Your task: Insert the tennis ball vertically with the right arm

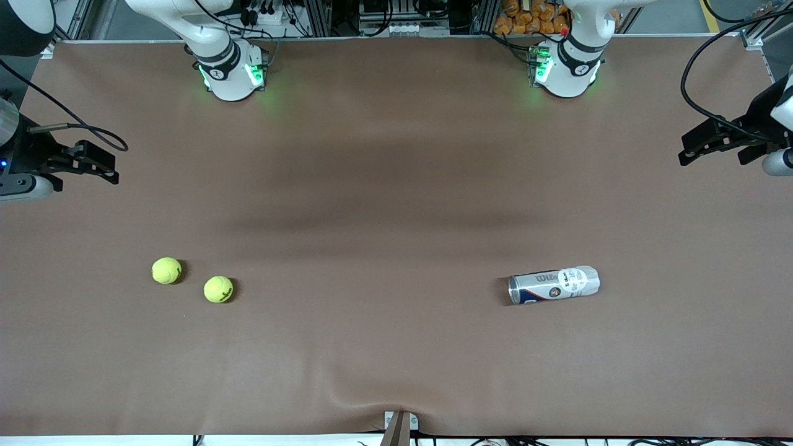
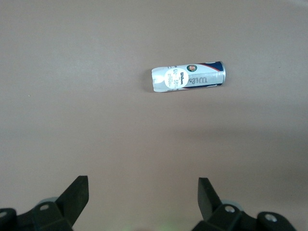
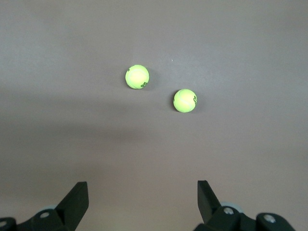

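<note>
Two yellow-green tennis balls lie on the brown table toward the right arm's end, one (image 1: pixel 166 271) (image 3: pixel 137 77) slightly farther from the front camera than the other (image 1: pixel 219 289) (image 3: pixel 185 100). A silver and white ball can (image 1: pixel 553 285) (image 2: pixel 188 77) lies on its side toward the left arm's end. My right gripper (image 1: pixel 102 164) (image 3: pixel 143 187) hangs open and empty above the table's edge at its own end, well apart from the balls. My left gripper (image 1: pixel 703 145) (image 2: pixel 143 185) waits open and empty above the table at its own end, apart from the can.
The brown table cover (image 1: pixel 396 204) has a crease near a metal clamp (image 1: pixel 397 426) at the front edge. Both arm bases (image 1: pixel 232 74) (image 1: pixel 567 71) stand along the back edge. A black cable (image 1: pixel 700 80) loops above the table by the left gripper.
</note>
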Controlling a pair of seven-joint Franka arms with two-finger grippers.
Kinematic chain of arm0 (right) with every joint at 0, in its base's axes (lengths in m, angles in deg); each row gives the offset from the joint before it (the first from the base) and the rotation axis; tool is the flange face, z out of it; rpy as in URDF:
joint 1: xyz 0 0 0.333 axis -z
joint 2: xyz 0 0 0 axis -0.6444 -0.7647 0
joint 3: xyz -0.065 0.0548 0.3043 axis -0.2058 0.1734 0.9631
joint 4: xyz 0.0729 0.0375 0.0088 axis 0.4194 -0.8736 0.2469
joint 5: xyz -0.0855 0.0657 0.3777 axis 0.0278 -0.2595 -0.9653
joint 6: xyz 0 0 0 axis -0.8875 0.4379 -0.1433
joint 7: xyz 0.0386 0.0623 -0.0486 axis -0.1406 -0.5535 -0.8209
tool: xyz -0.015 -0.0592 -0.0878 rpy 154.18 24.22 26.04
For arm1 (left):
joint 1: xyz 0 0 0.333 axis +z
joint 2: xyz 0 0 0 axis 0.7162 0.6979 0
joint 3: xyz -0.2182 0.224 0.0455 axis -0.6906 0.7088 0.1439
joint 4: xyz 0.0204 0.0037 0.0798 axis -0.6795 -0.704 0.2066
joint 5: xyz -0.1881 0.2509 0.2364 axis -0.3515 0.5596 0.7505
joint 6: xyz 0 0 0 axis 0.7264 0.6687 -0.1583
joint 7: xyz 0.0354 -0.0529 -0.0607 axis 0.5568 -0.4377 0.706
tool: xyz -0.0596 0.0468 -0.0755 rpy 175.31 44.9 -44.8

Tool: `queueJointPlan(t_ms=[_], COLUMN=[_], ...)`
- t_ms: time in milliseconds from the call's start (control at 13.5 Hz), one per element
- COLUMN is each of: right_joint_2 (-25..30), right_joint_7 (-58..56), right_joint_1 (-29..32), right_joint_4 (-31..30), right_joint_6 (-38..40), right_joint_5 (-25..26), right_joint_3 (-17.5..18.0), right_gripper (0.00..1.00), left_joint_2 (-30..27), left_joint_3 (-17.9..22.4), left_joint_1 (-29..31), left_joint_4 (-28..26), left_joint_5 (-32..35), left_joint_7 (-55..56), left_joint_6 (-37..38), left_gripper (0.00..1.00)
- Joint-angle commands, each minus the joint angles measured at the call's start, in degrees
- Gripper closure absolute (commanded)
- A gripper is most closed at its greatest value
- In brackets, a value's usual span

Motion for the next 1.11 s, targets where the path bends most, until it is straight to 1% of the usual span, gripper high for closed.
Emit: queueJointPlan(t_ms=[0,520,743,1040], right_joint_2=[0.7,0.7,-0.1,-0.2], right_joint_7=[0.7,0.6,-0.8,-0.6], right_joint_1=[0.0,0.3,2.3,3.2], right_joint_4=[-0.1,-0.2,-0.2,-0.2], right_joint_6=[-0.1,-0.3,-0.8,-0.8], right_joint_5=[0.8,1.3,1.6,0.8], right_joint_3=[0.0,-0.1,-0.2,-0.2], right_gripper=[0.00,0.00,0.00,0.00], left_joint_2=[-0.8,-0.3,0.3,1.9], left_joint_3=[-0.2,-0.2,-0.2,-0.3], left_joint_1=[0.6,0.6,0.1,-0.1], left_joint_4=[-0.7,-0.6,-0.6,-0.6], left_joint_5=[-0.8,-0.7,-0.4,-0.2], left_joint_7=[-0.4,-0.7,-0.7,-1.0], left_joint_6=[-0.4,-0.4,-0.4,-0.4], left_gripper=[0.00,0.00,0.00,0.00])
